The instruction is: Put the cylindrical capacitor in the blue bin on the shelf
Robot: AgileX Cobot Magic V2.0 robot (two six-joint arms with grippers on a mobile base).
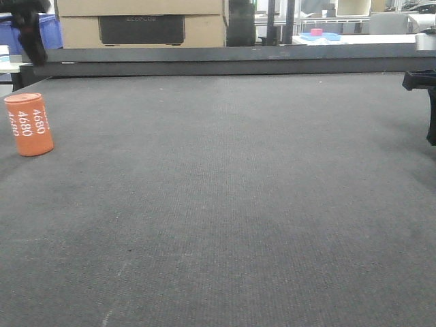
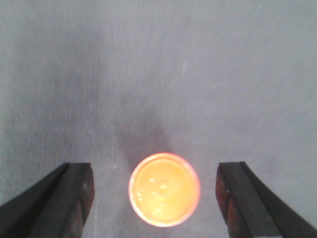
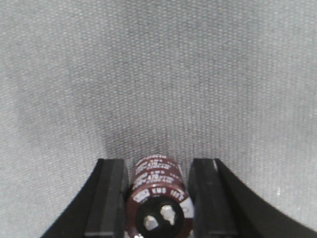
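Dark grey felt-like tabletop [image 1: 238, 204], cardboard boxes [image 1: 139, 24] behind its far edge. Cylindrical battery cell [image 1: 28, 125], orange w/ white "4680", stands upright near left edge of tabletop. Left gripper [image 2: 154, 168] is directly above it, fingers [image 2: 74, 193] spread wide, one each side of flat top, not touching. Right gripper [image 3: 157, 162]: fingers [image 3: 110, 198] pinch a dark-brown can [image 3: 157, 191] w/ two metal terminals.

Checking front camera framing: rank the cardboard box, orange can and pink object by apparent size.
1. cardboard box, largest
2. orange can
3. pink object, smallest
The can sits nearest the camera, so real sizes may differ.
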